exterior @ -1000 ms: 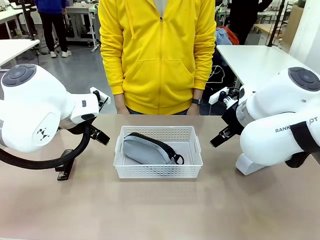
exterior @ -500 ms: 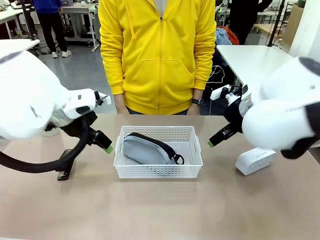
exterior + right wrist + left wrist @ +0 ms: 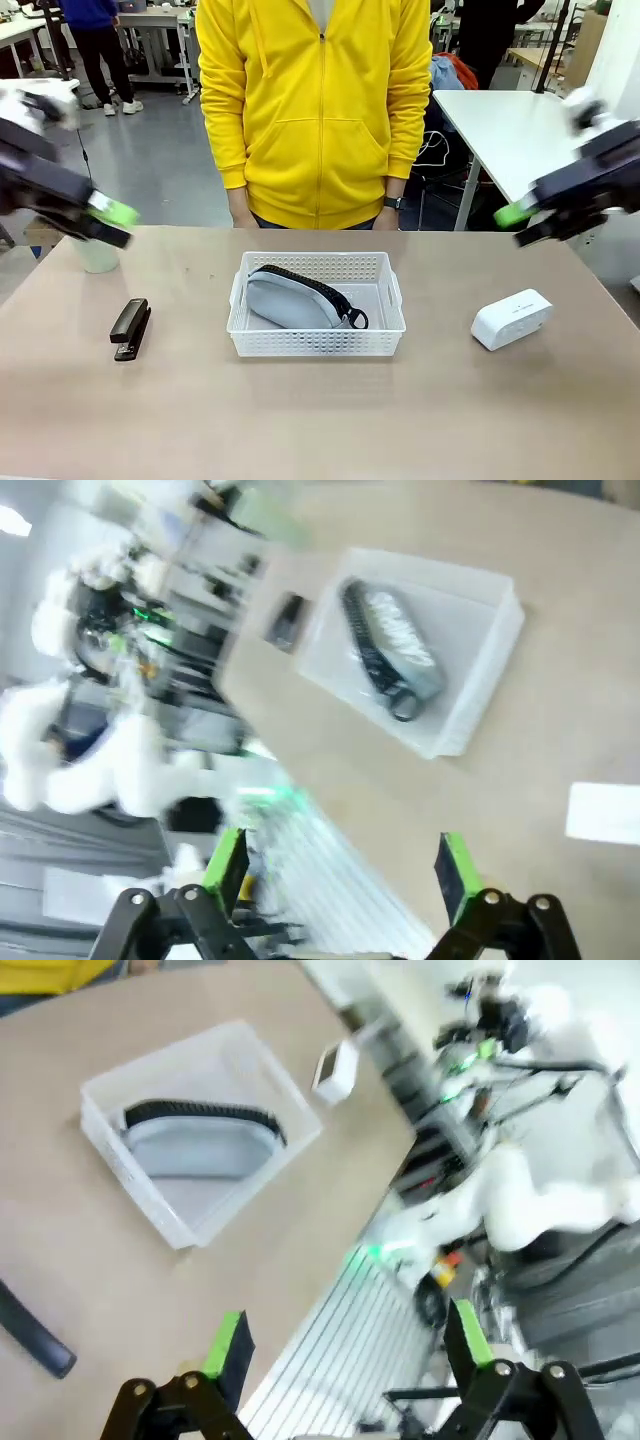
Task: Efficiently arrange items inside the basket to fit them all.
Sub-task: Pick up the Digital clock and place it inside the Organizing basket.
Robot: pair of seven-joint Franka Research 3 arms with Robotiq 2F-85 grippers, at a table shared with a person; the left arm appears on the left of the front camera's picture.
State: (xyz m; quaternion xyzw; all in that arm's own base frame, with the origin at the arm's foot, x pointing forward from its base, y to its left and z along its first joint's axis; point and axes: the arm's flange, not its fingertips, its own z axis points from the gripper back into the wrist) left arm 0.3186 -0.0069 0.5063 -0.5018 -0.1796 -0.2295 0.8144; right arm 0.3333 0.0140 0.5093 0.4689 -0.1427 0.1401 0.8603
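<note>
Two robot arms are hovering at opposite ends of a shared table as a packing job is getting under way. The left gripper is hanging high over the table's left end and the right gripper over its right end. Both are blurred, both are spreading their fingers wide and both are carrying nothing. In the left wrist view the green pads are standing far apart above the tabletop.

The white basket is sitting at the centre, in front of a person in a yellow hooded top who is standing at the far side. The grey pouch is already lying inside, slanting across the left and middle of the floor, with its ring pull pointing toward the near right. Three items are waiting outside. The black stapler is lying well to the basket's left, the pale green cup is standing beyond it near the left gripper, and the white boxy device is resting well to the right.

The work is looking barely begun. Packing well is probably going to mean taking the bulkiest piece first. The right gripper is sitting nearest the device, which should be going flat into the bare right end, tight to the wall. The slanting pouch is wasting floor — squaring it against the left side would be freeing a strip for the stapler, leaving the cup to go in upright last.
</note>
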